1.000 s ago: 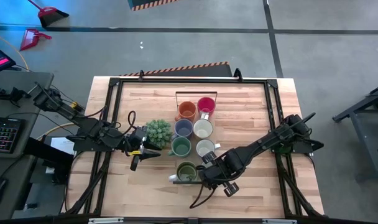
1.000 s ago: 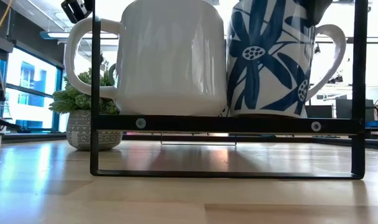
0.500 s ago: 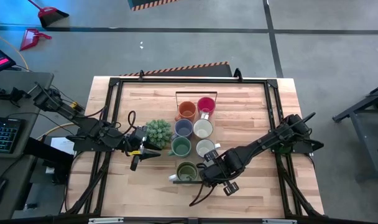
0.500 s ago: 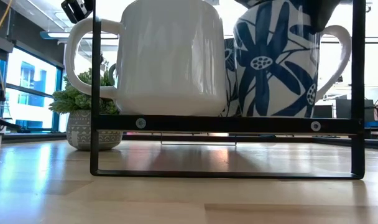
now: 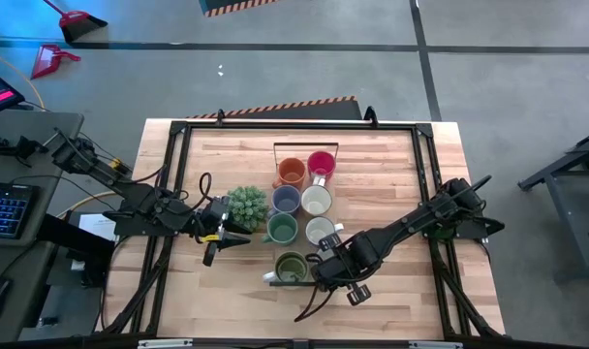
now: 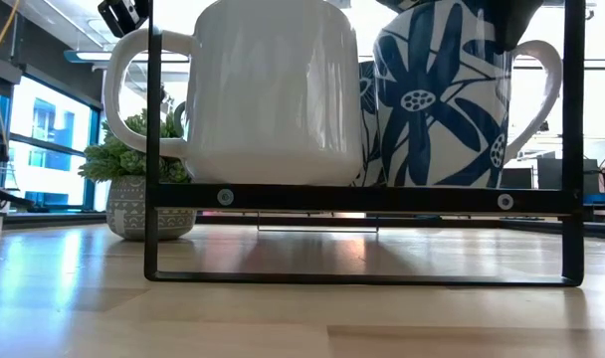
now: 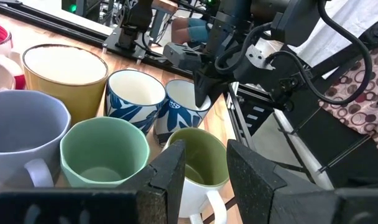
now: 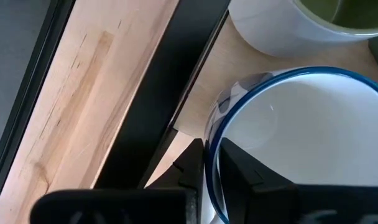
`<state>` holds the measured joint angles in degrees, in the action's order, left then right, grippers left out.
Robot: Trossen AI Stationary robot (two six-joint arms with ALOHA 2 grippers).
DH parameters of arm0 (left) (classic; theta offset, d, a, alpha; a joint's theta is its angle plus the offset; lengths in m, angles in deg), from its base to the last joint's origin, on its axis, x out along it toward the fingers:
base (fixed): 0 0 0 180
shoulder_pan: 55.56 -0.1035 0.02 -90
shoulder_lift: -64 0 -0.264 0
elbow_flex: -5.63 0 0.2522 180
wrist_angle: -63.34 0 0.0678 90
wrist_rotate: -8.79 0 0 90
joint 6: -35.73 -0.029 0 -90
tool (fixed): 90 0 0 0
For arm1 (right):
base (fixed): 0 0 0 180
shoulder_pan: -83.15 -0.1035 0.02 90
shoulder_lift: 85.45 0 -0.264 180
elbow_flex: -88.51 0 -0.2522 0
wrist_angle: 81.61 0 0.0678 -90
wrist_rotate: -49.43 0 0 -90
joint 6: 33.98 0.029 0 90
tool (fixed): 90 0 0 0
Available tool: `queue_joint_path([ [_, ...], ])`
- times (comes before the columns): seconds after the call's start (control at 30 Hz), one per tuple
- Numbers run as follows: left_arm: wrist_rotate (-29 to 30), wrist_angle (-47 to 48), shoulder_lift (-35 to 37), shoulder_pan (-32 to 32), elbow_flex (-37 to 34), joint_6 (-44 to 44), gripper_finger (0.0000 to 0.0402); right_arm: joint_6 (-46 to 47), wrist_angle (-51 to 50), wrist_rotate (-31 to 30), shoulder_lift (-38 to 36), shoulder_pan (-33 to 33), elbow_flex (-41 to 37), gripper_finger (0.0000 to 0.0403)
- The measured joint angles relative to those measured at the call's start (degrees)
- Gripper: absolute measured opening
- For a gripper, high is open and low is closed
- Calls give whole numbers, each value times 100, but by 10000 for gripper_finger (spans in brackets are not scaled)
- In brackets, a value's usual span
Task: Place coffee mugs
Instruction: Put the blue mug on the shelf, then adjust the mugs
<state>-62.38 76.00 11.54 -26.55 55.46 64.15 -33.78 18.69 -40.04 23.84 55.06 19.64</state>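
Right wrist view: you see the blue-and-white floral mug (image 8: 301, 149) from above, its blue rim between your right gripper (image 8: 211, 171) jaws, one finger inside the wall and one outside, narrowly parted around it.
Floral mug position: in the low view this mug (image 6: 442, 94) sits upright in the black wire rack (image 6: 362, 198), just apart from the white mug (image 6: 263, 89) beside it, handle out toward the rack's post.
White mug: you find it upright on the rack's near rail, handle pointing away from the floral mug; from above its olive-green inside (image 5: 291, 267) shows at the near end of the rack.
Other mugs: in the high view you have two rows running away from you, orange (image 5: 292, 173) and pink-red (image 5: 321, 163) farthest, then lavender-blue (image 5: 286, 200) and a cream one (image 5: 316, 200), then teal-green (image 5: 281, 229) and another white one (image 5: 320, 231).
Right gripper location: it hangs (image 5: 325, 264) over the near right slot of the rack, just beside the olive-lined mug.
Left gripper: it waits (image 5: 227, 237) near the potted plant (image 5: 246, 206), left of the rack, jaws (image 7: 204, 171) partly apart and holding nothing.
Surface: you work on a light wooden top (image 5: 391, 174) with a black frame around it.
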Motion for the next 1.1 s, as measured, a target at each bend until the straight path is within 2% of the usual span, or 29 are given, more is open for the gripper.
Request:
queue_joint_path([
  [0.17, 0, 0, 0, 1, 0, 0, 106, 128, 3, 6, 0, 0, 0, 38],
  [0.47, 0, -4, 0, 1, 0, 4, 106, 141, -2, -25, 0, 7, 2, 111],
  [0.63, 0, -4, 0, 0, 0, 7, 106, 417, -45, -27, -22, 7, 37, 122],
  [0.97, 33, -7, 0, 0, 0, 4, 106, 629, -468, 82, -28, 33, 1284, 122],
  [1.1, 37, -9, 0, 0, 2, 8, 106, 1099, -796, -93, -31, 32, 1967, 122],
])
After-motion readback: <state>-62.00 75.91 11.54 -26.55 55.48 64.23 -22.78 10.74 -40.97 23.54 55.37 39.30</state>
